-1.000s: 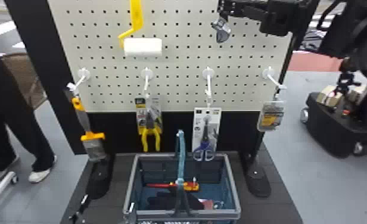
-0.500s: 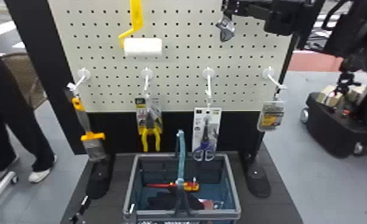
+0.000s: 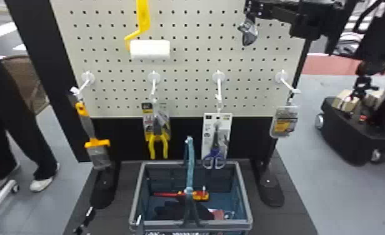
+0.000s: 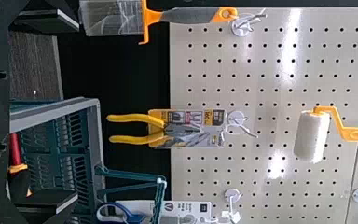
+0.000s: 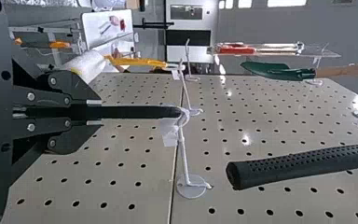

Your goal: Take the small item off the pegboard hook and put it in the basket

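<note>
Black-handled and slim, the tool (image 5: 144, 112) is hanging along the pegboard with its top end at the tip of a white hook (image 5: 183, 158), and the right gripper (image 5: 101, 110) is pinching it lower down, fingers pressed in from both sides. That low grip is probably leaving the loop end free to slide off the hook; the tool's grey head (image 3: 248, 34) is dangling below the arm. Lifting clear and drawing outward, away from the board, is looking like the next need, as a sideways pull could catch the loop or the price tag (image 5: 170, 134).

The basket (image 3: 246, 195) is standing at the pegboard's foot, presumably so drops are staying short, and is already holding a red-and-yellow screwdriver (image 3: 201, 195). Its handle (image 3: 190, 165) is standing up across the opening, so the tool is needing a path to one side. The left gripper (image 4: 77, 112) is waiting low by the basket, its fingers spread wide.
</note>
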Controlling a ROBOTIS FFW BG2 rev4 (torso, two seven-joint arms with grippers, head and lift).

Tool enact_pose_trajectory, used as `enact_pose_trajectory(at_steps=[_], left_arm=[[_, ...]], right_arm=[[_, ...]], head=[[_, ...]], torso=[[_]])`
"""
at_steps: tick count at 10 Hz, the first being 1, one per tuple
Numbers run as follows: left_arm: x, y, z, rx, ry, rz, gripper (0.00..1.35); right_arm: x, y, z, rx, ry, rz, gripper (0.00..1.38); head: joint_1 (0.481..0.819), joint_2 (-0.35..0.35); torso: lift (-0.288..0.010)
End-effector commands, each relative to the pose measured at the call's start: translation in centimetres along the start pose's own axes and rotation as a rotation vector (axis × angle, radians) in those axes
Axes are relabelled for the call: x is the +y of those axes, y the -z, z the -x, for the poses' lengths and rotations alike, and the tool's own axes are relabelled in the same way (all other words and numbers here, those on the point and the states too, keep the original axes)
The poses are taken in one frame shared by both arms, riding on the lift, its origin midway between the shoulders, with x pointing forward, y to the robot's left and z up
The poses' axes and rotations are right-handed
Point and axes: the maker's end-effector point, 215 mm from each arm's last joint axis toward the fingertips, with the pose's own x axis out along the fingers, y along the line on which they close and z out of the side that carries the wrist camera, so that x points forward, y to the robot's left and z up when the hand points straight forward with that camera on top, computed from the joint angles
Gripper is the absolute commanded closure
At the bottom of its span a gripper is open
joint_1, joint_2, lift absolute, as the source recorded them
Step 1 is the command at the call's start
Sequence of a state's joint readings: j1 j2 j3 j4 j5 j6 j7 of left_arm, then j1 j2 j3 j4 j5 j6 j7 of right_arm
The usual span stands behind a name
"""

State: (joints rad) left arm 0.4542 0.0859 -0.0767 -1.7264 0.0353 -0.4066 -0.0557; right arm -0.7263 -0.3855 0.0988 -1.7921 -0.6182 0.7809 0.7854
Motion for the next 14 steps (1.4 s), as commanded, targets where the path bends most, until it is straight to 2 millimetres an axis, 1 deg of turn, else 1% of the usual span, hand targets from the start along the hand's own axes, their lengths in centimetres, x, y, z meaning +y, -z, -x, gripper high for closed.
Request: enact_pose_trajectory(at_steps=[1,3,5,7,8,10,12,14], left_arm=[[0.0,0.0,0.1,0.0,-0.001,0.001,0.05],[0.1,0.1,0.2,0.002,-0.006,0.003,0.05],[0.2,0.3,0.4,0.003,-0.011,0.004,0.05],[0.1,0.2,0.3,-0.001,-0.012,0.005,0.05],[-0.1,0.4,0.2,0.001,-0.01,0.008,0.05],[-0.2,0.6,0.2,0.0,-0.009,0.01,0.05],[-0.2,0.8,0.3,0.002,-0.012,0.012,0.05],[-0.3,1.0,0.3,0.005,-0.015,0.016,0.05]], right_arm=[[-0.1,1.3,0.5,0.009,0.008,-0.021,1.17],[-0.3,2.4,1.2,0.014,0.021,-0.037,1.17],[-0.7,4.2,2.2,0.029,0.045,-0.06,1.17],[-0.7,4.3,3.0,0.037,0.065,-0.043,1.17],[-0.7,4.8,3.4,0.039,0.075,-0.046,1.17],[-0.7,6.5,4.7,0.046,0.101,-0.066,1.17],[-0.7,7.2,5.9,0.057,0.126,-0.062,1.17],[-0.1,7.8,7.4,0.06,0.158,-0.05,1.17]], head=[[0.549,0.0],[0.549,0.0],[0.549,0.0],[0.549,0.0],[0.549,0.0],[0.549,0.0],[0.549,0.0],[0.549,0.0]], torso=[[-0.1],[-0.1],[-0.1],[-0.1],[-0.1],[-0.1],[-0.1],[-0.1]])
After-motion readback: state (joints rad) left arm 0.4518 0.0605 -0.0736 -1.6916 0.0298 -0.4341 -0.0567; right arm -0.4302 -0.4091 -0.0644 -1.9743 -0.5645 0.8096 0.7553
